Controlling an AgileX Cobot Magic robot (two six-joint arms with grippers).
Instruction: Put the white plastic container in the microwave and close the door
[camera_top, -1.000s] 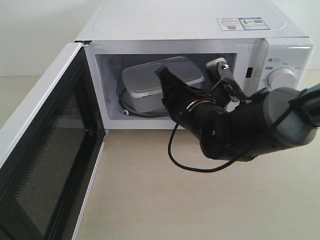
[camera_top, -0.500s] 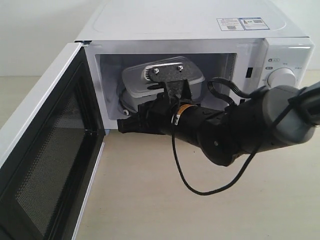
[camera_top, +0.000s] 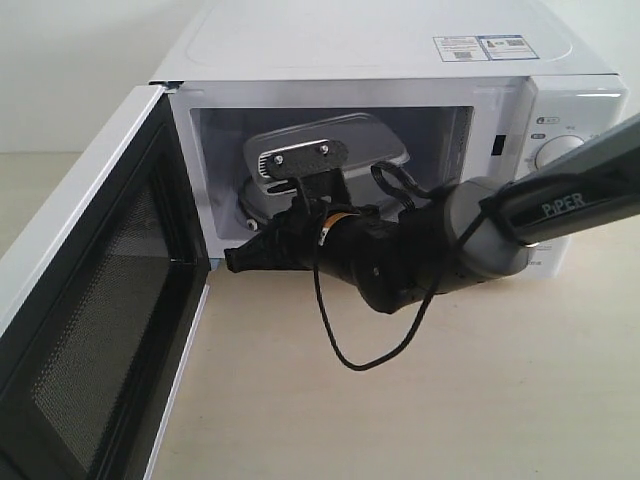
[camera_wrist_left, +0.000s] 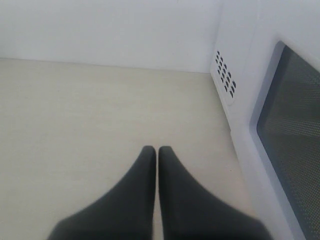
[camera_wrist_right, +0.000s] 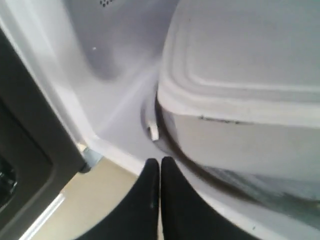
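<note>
The white microwave (camera_top: 380, 50) stands with its door (camera_top: 90, 340) swung wide open to the left, black mesh inner face showing. Inside, the white plastic container (camera_top: 375, 140) rests on the glass turntable, lid on. My right gripper (camera_top: 238, 262) is shut and empty, pointing left at the cavity's lower front left corner, just in front of the container (camera_wrist_right: 240, 75) and apart from it. In its wrist view the right gripper (camera_wrist_right: 160, 161) hovers over the cavity's front sill. My left gripper (camera_wrist_left: 158, 150) is shut and empty above the table, outside the door's window (camera_wrist_left: 295, 140).
The right arm (camera_top: 470, 235) stretches across the cavity opening with a black cable (camera_top: 350, 340) looping down over the beige table (camera_top: 400, 420). The control panel with a dial (camera_top: 565, 150) is at the right. Vent holes (camera_wrist_left: 225, 75) mark the microwave's side.
My right gripper has drawn back from over the container and swung left and down to the cavity's front left corner. The container stays on the turntable.
</note>
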